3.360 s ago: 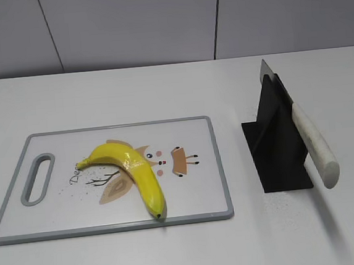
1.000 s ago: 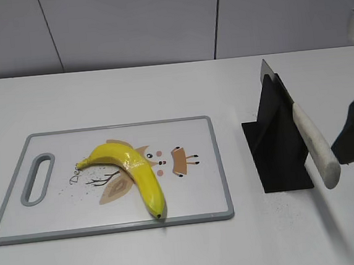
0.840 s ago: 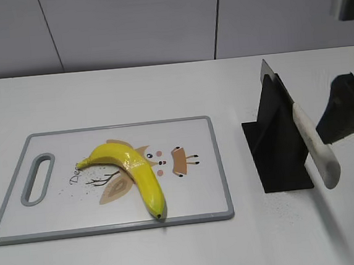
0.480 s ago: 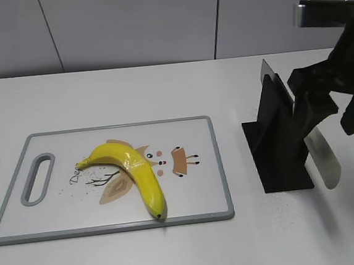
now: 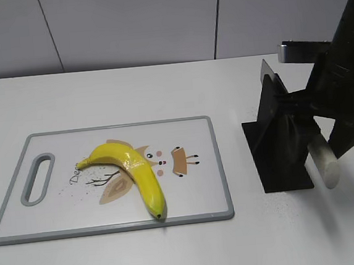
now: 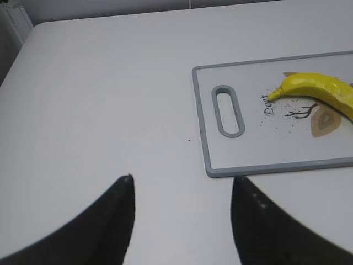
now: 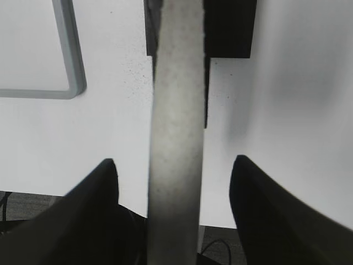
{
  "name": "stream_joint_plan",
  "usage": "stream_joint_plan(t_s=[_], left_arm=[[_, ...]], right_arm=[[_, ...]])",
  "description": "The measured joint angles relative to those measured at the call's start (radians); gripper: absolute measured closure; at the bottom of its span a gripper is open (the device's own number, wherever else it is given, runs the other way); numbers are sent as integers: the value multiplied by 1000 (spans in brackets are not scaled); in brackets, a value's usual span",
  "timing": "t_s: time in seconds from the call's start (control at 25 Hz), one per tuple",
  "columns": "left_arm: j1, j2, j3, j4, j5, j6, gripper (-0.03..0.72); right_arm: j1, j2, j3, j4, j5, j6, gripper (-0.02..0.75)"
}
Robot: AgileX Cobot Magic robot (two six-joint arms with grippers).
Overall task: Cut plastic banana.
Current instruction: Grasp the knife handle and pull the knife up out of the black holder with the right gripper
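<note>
A yellow plastic banana (image 5: 134, 173) lies on the white cutting board (image 5: 183, 132) at the left; its stem end shows in the left wrist view (image 6: 317, 91). A knife with a pale handle (image 5: 326, 166) stands slanted in a black holder (image 5: 276, 142) at the right. My right gripper (image 7: 174, 165) is open, its two fingers on either side of the handle (image 7: 176, 127) with gaps on both sides. My left gripper (image 6: 182, 185) is open and empty above bare table, left of the board (image 6: 205, 127); it is out of the exterior view.
The cutting board has a grey rim and a grey handle slot (image 5: 37, 177) at its left end. The knife holder stands right of the board on the white table (image 5: 130, 93). A grey wall runs behind the table.
My right arm has come in from the right edge and moved over the knife holder, so that its open fingers now straddle the knife handle. Banana, board and knife have not moved.
</note>
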Motion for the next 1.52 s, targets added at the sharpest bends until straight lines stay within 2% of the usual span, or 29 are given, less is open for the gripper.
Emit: stream_joint_plan(t_s=[0.28,0.44,0.8,1.04,1.52], left_arm=[[0,0,0,0,0,0,150],[0,0,0,0,0,0,150],[0,0,0,0,0,0,151],[0,0,0,0,0,0,151],[0,0,0,0,0,0,152]], right_arm=[[0,27,0,17,3,9,484],[0,38,0,21,3,9,577],[0,16,0,14,3,11,577],[0,-92,0,-40,4,27,578],[0,-328,0,-73,-12,33,578]])
